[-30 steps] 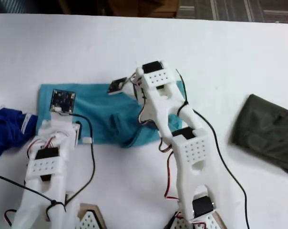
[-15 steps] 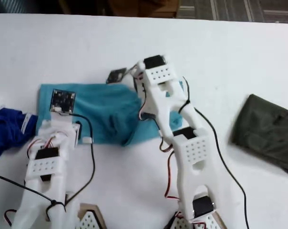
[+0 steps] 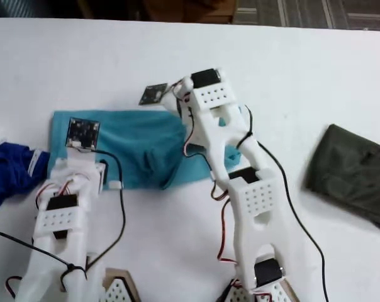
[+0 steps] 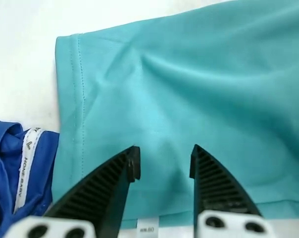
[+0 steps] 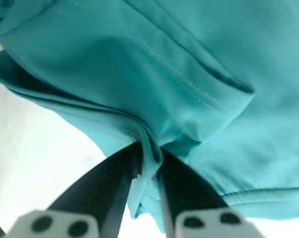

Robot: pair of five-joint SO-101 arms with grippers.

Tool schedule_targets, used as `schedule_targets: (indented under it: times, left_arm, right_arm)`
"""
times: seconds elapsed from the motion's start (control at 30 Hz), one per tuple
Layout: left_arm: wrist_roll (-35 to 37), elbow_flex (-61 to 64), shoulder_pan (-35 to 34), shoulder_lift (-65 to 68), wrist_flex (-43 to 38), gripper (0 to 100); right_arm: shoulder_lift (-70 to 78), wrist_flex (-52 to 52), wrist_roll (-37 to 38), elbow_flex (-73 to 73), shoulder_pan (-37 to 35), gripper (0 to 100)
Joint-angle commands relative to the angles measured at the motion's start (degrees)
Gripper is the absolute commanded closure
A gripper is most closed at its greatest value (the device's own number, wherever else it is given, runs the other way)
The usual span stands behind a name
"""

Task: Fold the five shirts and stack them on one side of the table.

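A teal shirt (image 3: pixel 130 141) lies partly folded on the white table (image 3: pixel 303 69), left of centre. My right gripper (image 5: pixel 150 158) is shut on a bunched fold of the teal shirt (image 5: pixel 199 74), holding it a little off the table; its arm (image 3: pixel 209 104) stands over the shirt's right end. Over the left end of the teal shirt (image 4: pixel 199 84) my left gripper (image 4: pixel 163 161) is open, its fingertips resting on or just above the cloth. A blue shirt (image 3: pixel 7 173) lies crumpled at the left edge, also seen as blue cloth (image 4: pixel 11 173) beside the teal hem.
A dark olive shirt (image 3: pixel 353 173) lies at the table's right side. Both arm bases stand at the near edge. Bare white table runs along the far side and between the right arm and the olive shirt.
The right gripper has moved toward the far edge with the teal fold in it, drawing the shirt's near right corner in. The left arm has kept still.
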Motion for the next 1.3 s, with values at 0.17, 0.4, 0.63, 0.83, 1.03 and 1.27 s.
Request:
schedule_targets:
  times: [0.17,0.4,0.63,0.83,1.03,1.27]
  left_arm:
    - [0.6,-0.5,-0.3,-0.7,-0.9,81]
    - [0.6,-0.5,-0.3,-0.7,-0.9,81]
    - [0.6,-0.5,-0.3,-0.7,-0.9,81]
    - [0.6,-0.5,-0.3,-0.7,-0.9,81]
    - [0.6,-0.5,-0.3,-0.7,-0.9,81]
    - [0.6,-0.5,-0.3,-0.7,-0.9,81]
  right_arm:
    - [-2.3,1.5,0.0,-1.8,0.5,78.9]
    - [-4.2,1.5,0.0,1.2,0.1,87.8]
    - [-7.3,1.5,-0.1,7.1,0.5,97.8]
    - [-11.2,1.5,-0.1,10.6,0.4,98.1]
    - [-18.0,1.5,0.0,19.0,0.4,98.1]
    - [-22.0,0.0,0.4,28.3,0.5,98.1]
